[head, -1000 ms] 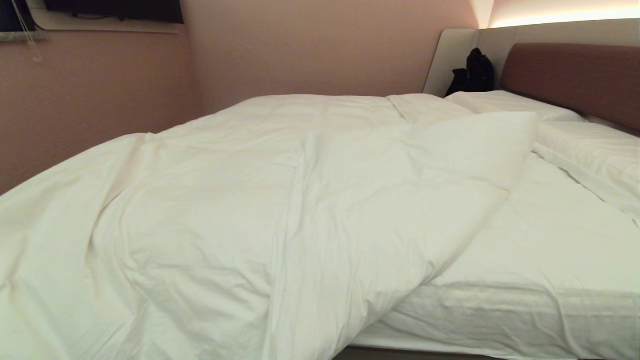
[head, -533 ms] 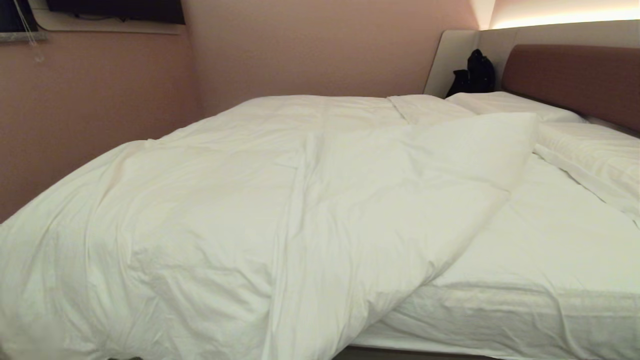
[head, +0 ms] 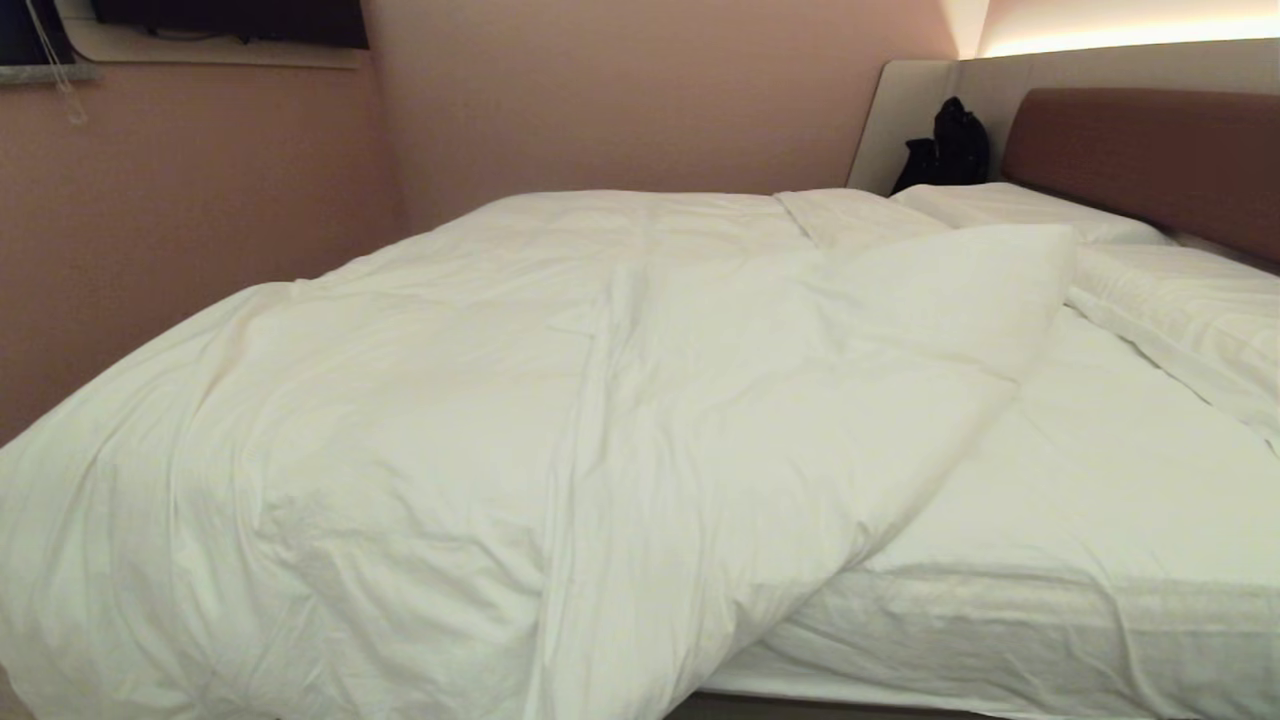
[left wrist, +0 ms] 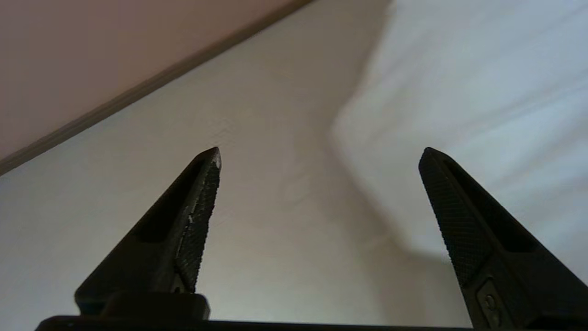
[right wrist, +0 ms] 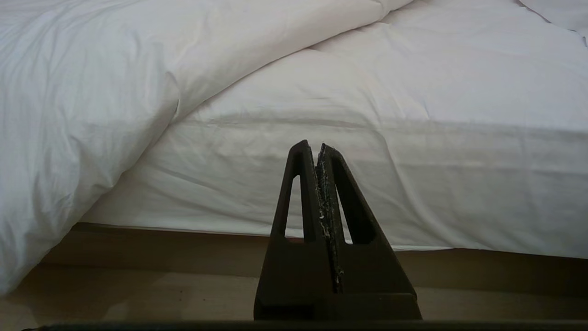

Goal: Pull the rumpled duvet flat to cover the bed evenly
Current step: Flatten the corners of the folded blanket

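The duvet (head: 520, 420) sits bunched over the foot half of the bed (head: 1050, 640), its near edge spilling over the mattress side. Toward the headboard (head: 1150, 160) its folded-back edge runs on a slant, leaving bare sheet (head: 1100, 500) beyond it. The left hand (left wrist: 319, 156) is spread wide beside the duvet's hanging edge, gripping nothing, with open floor (left wrist: 257, 184) in front. The right hand (right wrist: 318, 149) is pressed together, facing the mattress side above the wooden base (right wrist: 183, 243).
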Controlling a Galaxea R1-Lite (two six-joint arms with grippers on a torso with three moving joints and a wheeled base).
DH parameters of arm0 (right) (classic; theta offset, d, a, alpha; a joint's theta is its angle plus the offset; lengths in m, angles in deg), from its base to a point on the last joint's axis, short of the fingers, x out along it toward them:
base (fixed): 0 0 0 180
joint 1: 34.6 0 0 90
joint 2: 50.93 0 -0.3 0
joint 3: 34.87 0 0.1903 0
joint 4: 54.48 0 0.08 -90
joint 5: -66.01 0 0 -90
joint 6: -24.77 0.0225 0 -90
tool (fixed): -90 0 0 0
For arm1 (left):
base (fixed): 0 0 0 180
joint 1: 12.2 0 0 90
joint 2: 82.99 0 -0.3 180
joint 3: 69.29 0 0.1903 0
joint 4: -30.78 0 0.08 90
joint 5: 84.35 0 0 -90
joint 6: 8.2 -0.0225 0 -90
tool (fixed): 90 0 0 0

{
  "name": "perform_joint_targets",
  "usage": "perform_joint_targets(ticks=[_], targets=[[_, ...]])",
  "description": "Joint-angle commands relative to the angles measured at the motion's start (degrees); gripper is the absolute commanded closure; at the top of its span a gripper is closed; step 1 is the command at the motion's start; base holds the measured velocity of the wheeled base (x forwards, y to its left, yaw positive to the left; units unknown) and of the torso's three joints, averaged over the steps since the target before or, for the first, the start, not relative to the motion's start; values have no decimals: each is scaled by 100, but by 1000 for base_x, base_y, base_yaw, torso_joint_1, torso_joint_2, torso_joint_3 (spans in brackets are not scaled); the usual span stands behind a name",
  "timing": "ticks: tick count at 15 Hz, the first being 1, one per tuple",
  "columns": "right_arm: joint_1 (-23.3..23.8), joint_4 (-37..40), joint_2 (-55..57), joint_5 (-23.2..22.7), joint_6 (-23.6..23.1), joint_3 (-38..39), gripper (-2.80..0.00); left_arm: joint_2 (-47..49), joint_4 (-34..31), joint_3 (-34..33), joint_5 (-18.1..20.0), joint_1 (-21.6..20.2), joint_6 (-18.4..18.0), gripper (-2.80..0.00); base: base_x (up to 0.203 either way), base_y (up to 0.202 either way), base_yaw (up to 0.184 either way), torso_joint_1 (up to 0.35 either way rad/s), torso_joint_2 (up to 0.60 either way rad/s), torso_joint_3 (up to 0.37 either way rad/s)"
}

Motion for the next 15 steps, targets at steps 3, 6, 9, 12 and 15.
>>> perform_joint_targets(ticks=[3, 6, 9, 12, 15], targets=[[-1, -4, 7, -1, 0, 0, 0, -1670, 35, -200, 995, 957, 1627, -280, 0, 0, 0, 0, 0, 0], [-1, -4, 7, -1, 0, 0, 0, -2415, 51, -365, 1520, 2207, 2389, 0, 0, 0, 0, 0, 0, 0], [-1, -4, 7, -1, 0, 0, 0, -2399, 237, -73, 1598, 2888, 2821, 0, 0, 0, 0, 0, 0, 0], [-1, -4, 7, -1, 0, 0, 0, -1597, 659, 729, 1488, 3134, 3085, 0, 0, 0, 0, 0, 0, 0], [-1, -4, 7, -1, 0, 0, 0, -638, 741, 1630, 1276, 3180, 3133, 0, 0, 0, 0, 0, 0, 0]])
